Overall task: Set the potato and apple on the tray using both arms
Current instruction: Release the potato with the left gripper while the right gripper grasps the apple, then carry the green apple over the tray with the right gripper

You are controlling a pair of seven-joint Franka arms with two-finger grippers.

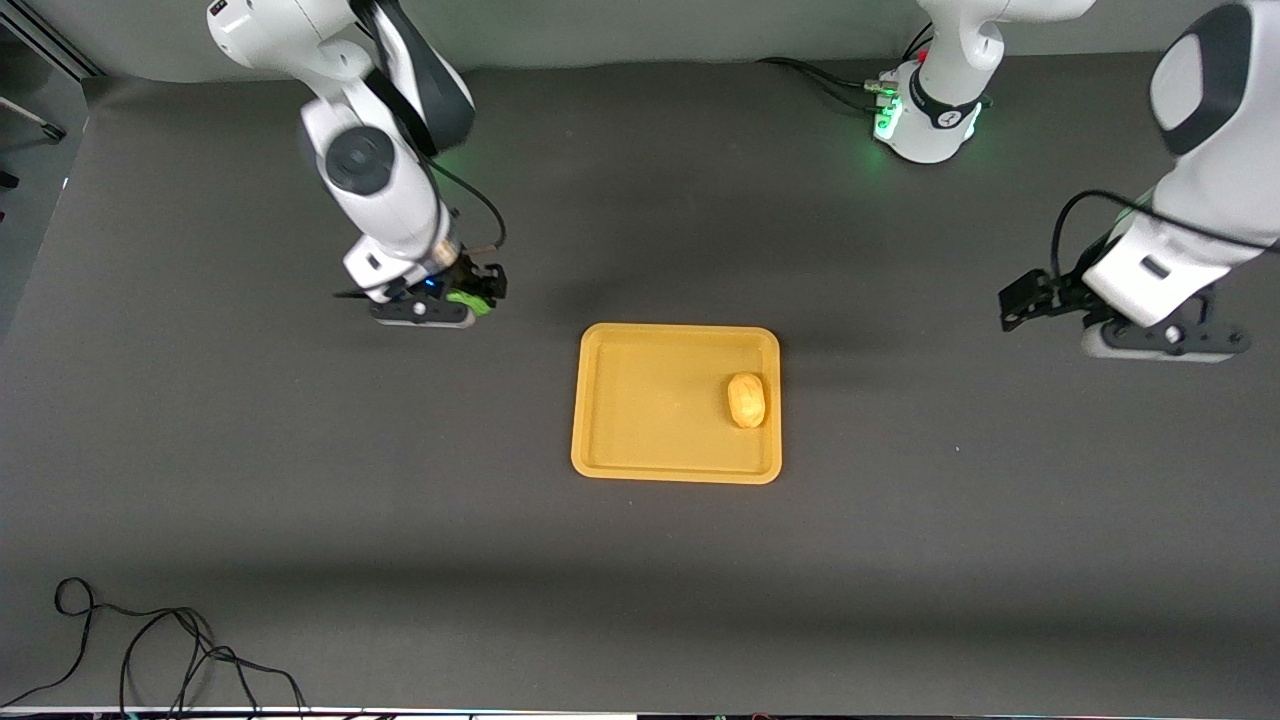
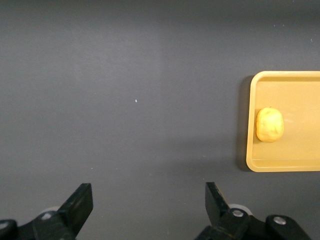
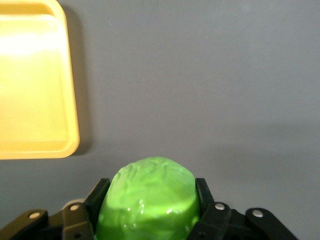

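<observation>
Apple: bright green, bumpy skin, pinched between the two fingers of the right gripper, which hangs over bare table toward the right arm's end, well apart from the tray. In the right wrist view the fingers press both flanks of the fruit; grip looks centred.

Potato: already lying in the tray, close to the rim at the left arm's end (so half the task looks done).

Tray: flat on the table mid-way between the arms, the floor at the right arm's end bare.

Left gripper: spread wide, holding nothing, over bare table toward the left arm's end. This arm is drawing back from the tray.

Step in hand, as judged: carry the apple over the tray and set it down. To do it well, bring the fruit over the bare part of the tray, away from the potato, lower until it nearly rests on the floor, then release. A round fruit dropped from height would likely roll over the low rim.
</observation>
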